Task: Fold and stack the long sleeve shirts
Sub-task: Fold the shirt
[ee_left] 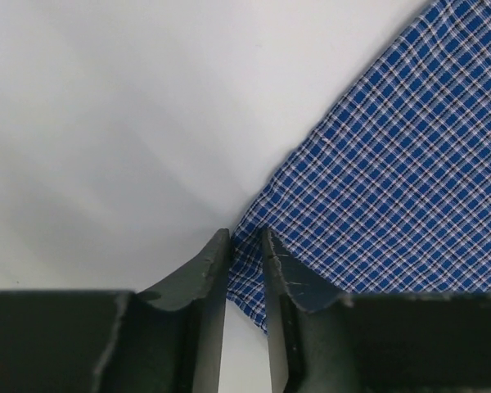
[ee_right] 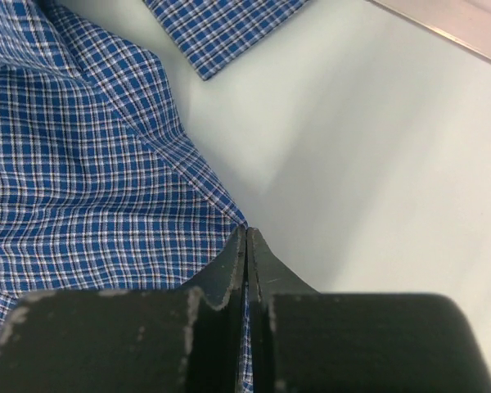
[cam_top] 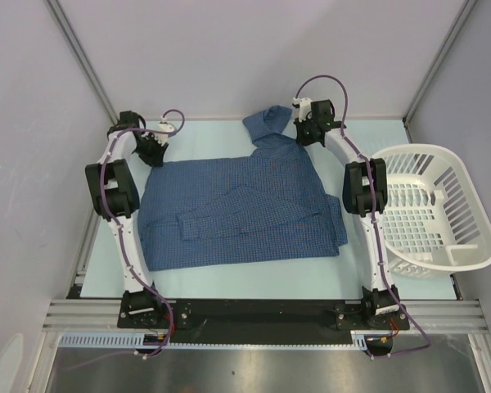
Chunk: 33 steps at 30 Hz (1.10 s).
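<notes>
The shirt [cam_top: 245,205] is woven cloth, matt, with a fine blue-and-white check and soft creases; its edge lies between the fingers [ee_left: 288,282] of the left end effector [ee_left: 245,246]. Those fingers are dark matt plastic, their edges scuffed and flecked pale. Under the cloth the surface [cam_top: 254,274] looks smooth and pale, with a faint sheen. Beside the right end effector [ee_right: 246,246], the basket [cam_top: 430,209] is white plastic, smooth and slatted. The frame rails [cam_top: 262,309] look like brushed metal.

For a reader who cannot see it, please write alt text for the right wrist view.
The right gripper is shut on the edge of a blue checked shirt lying rumpled on a pale table. A separate flap of the same cloth shows at the top.
</notes>
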Tool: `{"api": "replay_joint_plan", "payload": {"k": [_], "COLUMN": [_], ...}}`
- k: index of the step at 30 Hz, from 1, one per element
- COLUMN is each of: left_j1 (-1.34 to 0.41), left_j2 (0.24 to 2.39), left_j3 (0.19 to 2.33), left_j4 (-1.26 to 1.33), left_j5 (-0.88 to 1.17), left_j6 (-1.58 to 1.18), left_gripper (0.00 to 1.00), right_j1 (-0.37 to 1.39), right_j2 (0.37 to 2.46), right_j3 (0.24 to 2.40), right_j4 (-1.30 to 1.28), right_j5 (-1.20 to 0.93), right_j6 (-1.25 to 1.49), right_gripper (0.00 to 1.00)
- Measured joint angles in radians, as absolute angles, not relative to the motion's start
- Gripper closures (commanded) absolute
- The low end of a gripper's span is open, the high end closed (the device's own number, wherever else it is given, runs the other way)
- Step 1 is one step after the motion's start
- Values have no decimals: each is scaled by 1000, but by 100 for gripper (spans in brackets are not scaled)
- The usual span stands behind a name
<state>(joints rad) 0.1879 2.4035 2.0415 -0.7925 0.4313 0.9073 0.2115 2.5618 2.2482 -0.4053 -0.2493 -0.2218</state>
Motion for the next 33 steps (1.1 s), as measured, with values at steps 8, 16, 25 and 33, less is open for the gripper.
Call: {"api": "replay_joint_plan", "payload": {"k": [8,16,25,33], "left_j1": [185,186,195,229], "left_j2": [2403,2402,2299,2104], "left_j3": [2044,2044,1987,1818], "left_j4": [-817,-825,-789,-765], "left_j5": [448,484,524,590], "left_j6": [929,935,937,990], "left_gripper": [100,100,100,100], "right_j1": [209,199,152,126], "right_j2": [2562,2562,2520,2331], "right_j3": [2259,2265,2239,2100], "right_j4": [-390,-383,-385,-390], "right_j5": [-291,-360,-489,-596], "right_j6": [-198,-128,-41,-26], "right_gripper": [100,100,100,100]}}
